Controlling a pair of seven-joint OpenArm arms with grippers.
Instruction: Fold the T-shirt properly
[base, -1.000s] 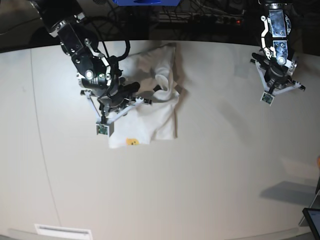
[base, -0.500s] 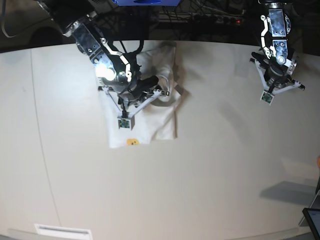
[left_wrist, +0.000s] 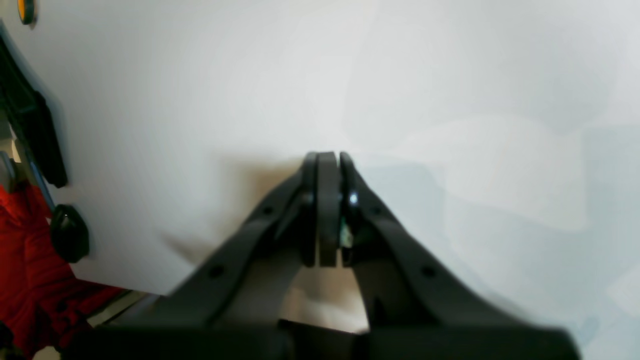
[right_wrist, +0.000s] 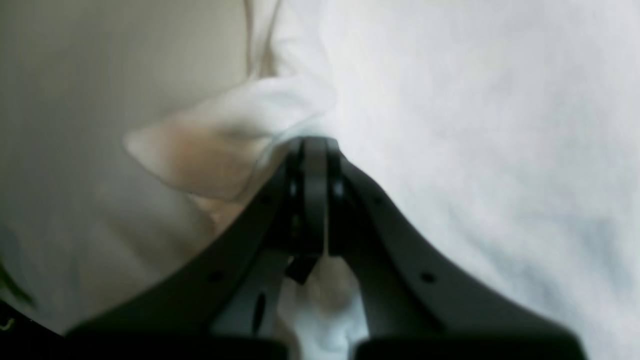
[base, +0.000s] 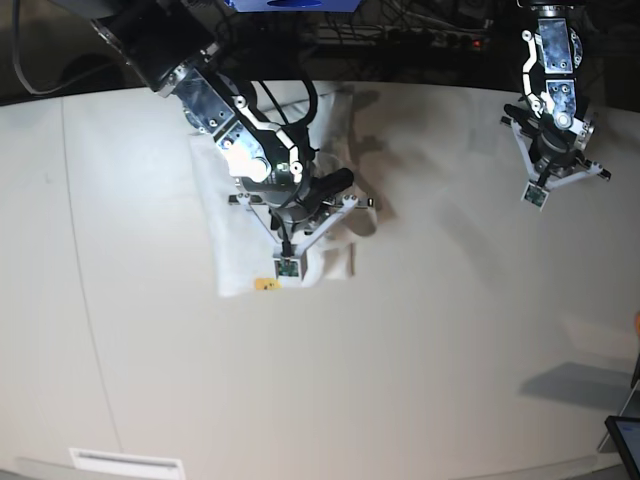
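The white T-shirt (base: 225, 250) lies bunched on the table left of centre, with a bit of yellow print (base: 265, 284) at its near edge. My right gripper (base: 310, 205) is held well above its right half. In the right wrist view that gripper (right_wrist: 312, 142) is shut, and a raised flap of the T-shirt (right_wrist: 450, 125) is drawn up to its tips. Far off to the right, near the table's back edge, my left gripper (base: 552, 160) hangs away from the cloth. In its wrist view the left gripper (left_wrist: 325, 155) is shut with nothing in it, over bare table.
Cables and gear (base: 400, 35) run along the back edge. A dark screen corner (base: 625, 440) sits at the near right and a white strip (base: 125, 462) at the near left. Red cloth (left_wrist: 30, 280) and black parts show beyond the table edge in the left wrist view.
My right arm has swept from the shirt's left side to its right side, and the cloth's raised fold has gone with it. The left arm has stayed where it was.
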